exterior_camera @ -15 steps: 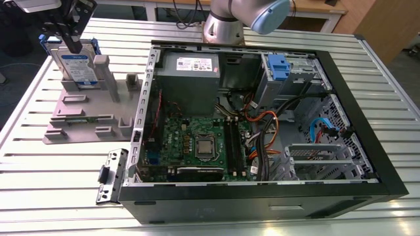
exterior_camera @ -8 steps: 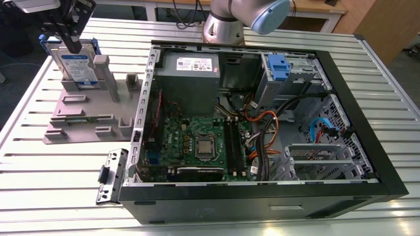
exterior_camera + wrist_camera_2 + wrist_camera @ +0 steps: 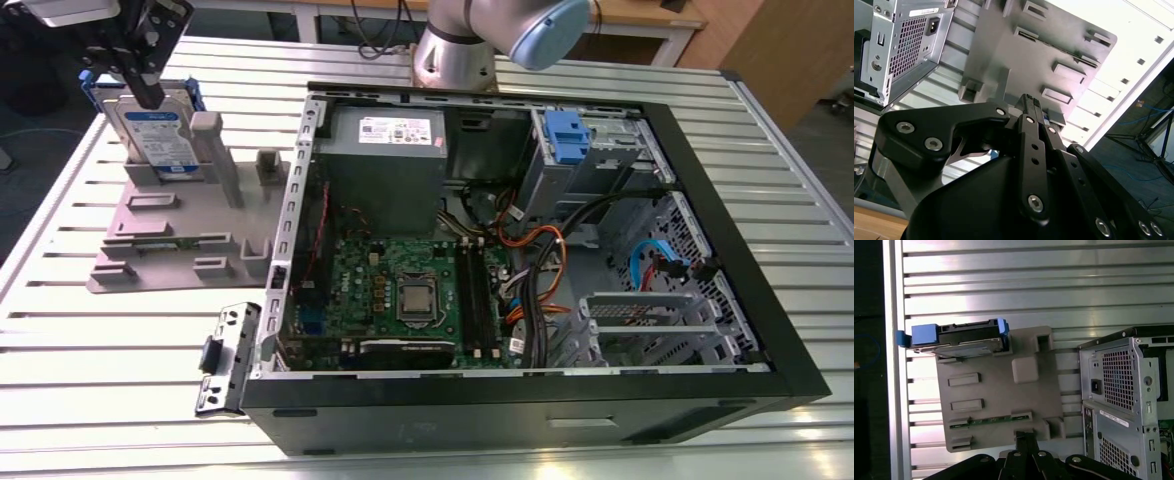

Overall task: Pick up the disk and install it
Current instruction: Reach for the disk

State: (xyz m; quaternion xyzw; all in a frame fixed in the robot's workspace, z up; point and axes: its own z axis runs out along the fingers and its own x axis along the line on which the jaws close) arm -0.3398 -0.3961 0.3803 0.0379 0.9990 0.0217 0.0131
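end effector (image 3: 140, 92): you're hanging it at the upper left of the exterior view, just above the disk's top edge. The fingers are sitting pinched together and gripping nothing.
disk (image 3: 151, 135): it's standing on edge in the grey stand (image 3: 174, 225), upper left of the frame, well apart from the open computer case (image 3: 721, 200). The first wrist view is showing the blue bracket (image 3: 924, 333) wrapping its ends.
closed fingers: I'm guessing this is your biggest risk. If you're dropping down like this, you're jabbing the top of the drive instead of straddling it.
alignment: going by the first wrist view, the fingertips are sitting off to one side of the disk rather than over it. So you're risking a grab on a bracket end, or a miss.
upright post (image 3: 206, 135): it's standing right beside the disk. A wide-open finger coming down could be clipping it and shoving the stand across the tabletop (image 3: 120, 340).
lift-out: a tilted pull is probably jamming the drive in its slot and dragging the stand up with it.
bracket: it's plastic, so squeezing there may be flexing it and letting the drive slip.
case: cables (image 3: 534, 250) are crowding the inside, so snagging looks likely.
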